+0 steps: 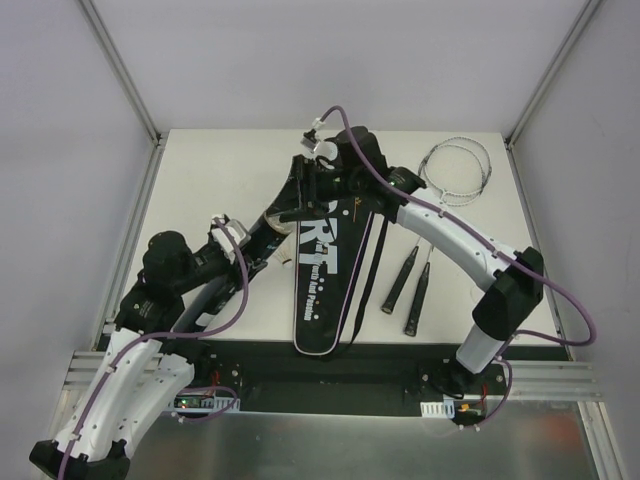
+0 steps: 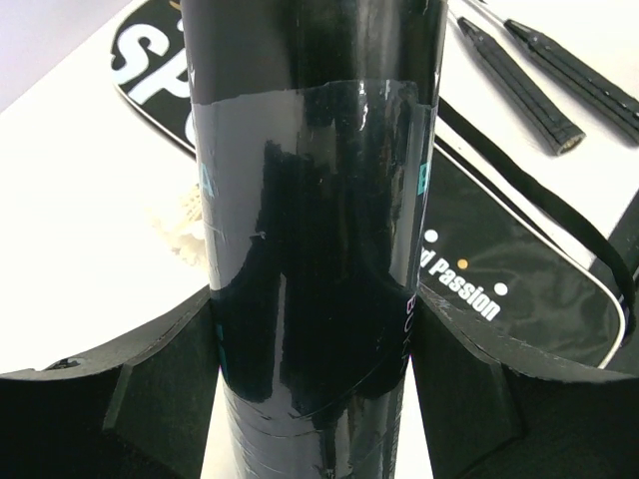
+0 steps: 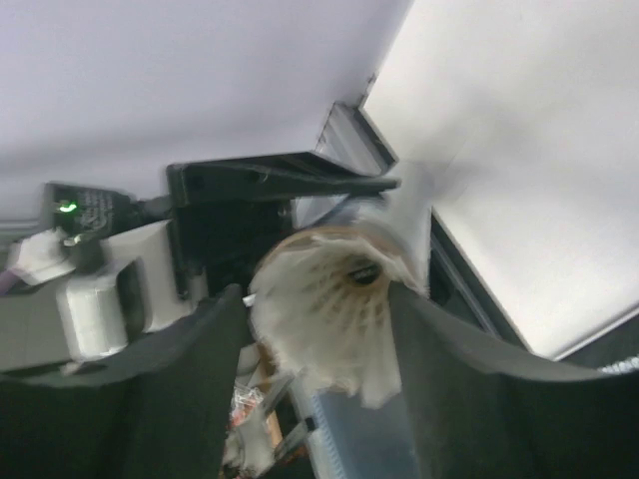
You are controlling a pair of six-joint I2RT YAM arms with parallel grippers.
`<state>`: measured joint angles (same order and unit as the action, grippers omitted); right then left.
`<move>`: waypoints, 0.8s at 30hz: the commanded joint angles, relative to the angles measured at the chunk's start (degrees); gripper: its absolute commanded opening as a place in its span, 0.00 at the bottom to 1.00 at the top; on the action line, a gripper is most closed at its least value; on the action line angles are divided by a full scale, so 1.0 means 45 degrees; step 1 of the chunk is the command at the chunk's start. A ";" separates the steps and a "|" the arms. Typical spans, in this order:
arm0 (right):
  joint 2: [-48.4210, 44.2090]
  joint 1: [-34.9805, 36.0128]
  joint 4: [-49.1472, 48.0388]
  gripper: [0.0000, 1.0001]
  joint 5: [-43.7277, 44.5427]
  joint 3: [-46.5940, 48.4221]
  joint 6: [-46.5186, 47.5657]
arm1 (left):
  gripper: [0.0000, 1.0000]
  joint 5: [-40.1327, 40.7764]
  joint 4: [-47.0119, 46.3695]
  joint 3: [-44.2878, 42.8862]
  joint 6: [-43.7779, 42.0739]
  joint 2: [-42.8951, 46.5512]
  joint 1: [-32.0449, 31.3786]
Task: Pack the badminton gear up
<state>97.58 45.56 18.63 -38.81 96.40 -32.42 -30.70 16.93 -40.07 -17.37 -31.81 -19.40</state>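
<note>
1. The left gripper [image 2: 318, 349] is clamped round the long black tube [image 2: 310, 150], one finger pressed flat on each side of it
2. In the top view the tube slants from that grip at the near left towards the far right, and its far end meets the right gripper [image 3: 321, 334] above the far end of the bag [image 1: 325, 285]
3. The right pincer stands wide, with a finger on each side of a white shuttlecock [image 3: 331, 299]; the feathers look round and unsqueezed
4. That shuttlecock sits at the tube's brown-rimmed mouth, skirt open towards the wrist camera and cork down inside
5. The black bag, lettered SPORT in white, lies flat in the middle of the table [image 1: 220, 170], running lengthways from near to far, its strap trailing along its right side
6. The two rackets [image 1: 455, 172] lie on the table right of the bag, heads overlapping at the far right and black handles [image 1: 400, 282] side by side nearer, partly under the right arm
7. A second shuttlecock [image 2: 185, 225] lies on the table just right of the tube, beside the bag
</note>
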 commanded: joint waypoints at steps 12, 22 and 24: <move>-0.0964 -0.1530 0.1172 0.79 0.1273 0.1404 0.1647 | 0.00 0.1270 -0.0422 -0.0020 0.0265 0.1053 0.0014; 0.3721 -0.0849 0.7498 0.75 0.4132 0.5738 0.6708 | 0.00 0.3969 0.0670 -0.0391 0.0188 0.2264 0.0014; 0.4967 -0.0537 0.8160 0.75 0.4152 0.6620 0.7746 | 0.00 0.3951 0.0827 -0.0450 0.0168 0.2421 0.0014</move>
<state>110.48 40.07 42.96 -23.09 119.46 -10.98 -16.12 20.64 -39.72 -16.27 -22.39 -19.44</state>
